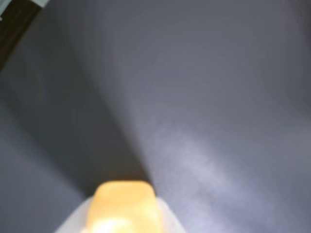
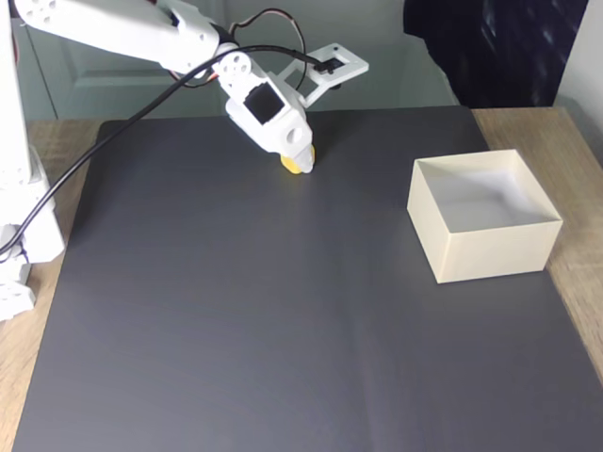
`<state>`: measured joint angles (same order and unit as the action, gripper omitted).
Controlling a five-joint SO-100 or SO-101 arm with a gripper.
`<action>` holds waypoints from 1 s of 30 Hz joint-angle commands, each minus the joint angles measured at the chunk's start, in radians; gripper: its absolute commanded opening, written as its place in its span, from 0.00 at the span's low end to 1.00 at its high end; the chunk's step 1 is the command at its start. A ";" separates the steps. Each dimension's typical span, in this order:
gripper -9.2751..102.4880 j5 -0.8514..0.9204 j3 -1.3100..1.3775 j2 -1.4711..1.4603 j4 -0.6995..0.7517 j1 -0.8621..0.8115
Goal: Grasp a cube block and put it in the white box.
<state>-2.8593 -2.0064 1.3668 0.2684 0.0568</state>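
**Yellow cube at the gripper tip, far side of the mat**

In the fixed view we see the yellow cube point(image 2: 298, 162) at the very tip of the white gripper point(image 2: 300, 156), its lower part peeking out beneath the fingers and close to the dark mat point(image 2: 283, 330); we cannot tell whether it touches the mat. In the wrist view the cube point(image 1: 124, 206) sits at the bottom edge, blurred, with pale finger surfaces point(image 1: 73, 221) just beside it on either side. The fingers appear closed against the cube, gripping it.

We find the arm point(image 2: 122, 33) reaching in from the upper left of the fixed view, sloping down to the right, with the gripper pointing downward toward the mat near its far edge. A dark cable point(image 2: 104, 141) hangs from the arm to the left.

The cream-white box point(image 2: 485, 250) stands open on the right side of the mat, well apart from the cube and gripper.
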 commanded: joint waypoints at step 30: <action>0.08 -0.095 0.110 0.252 -0.074 -0.006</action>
<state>-2.9437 -1.9482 1.5386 0.2286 0.0614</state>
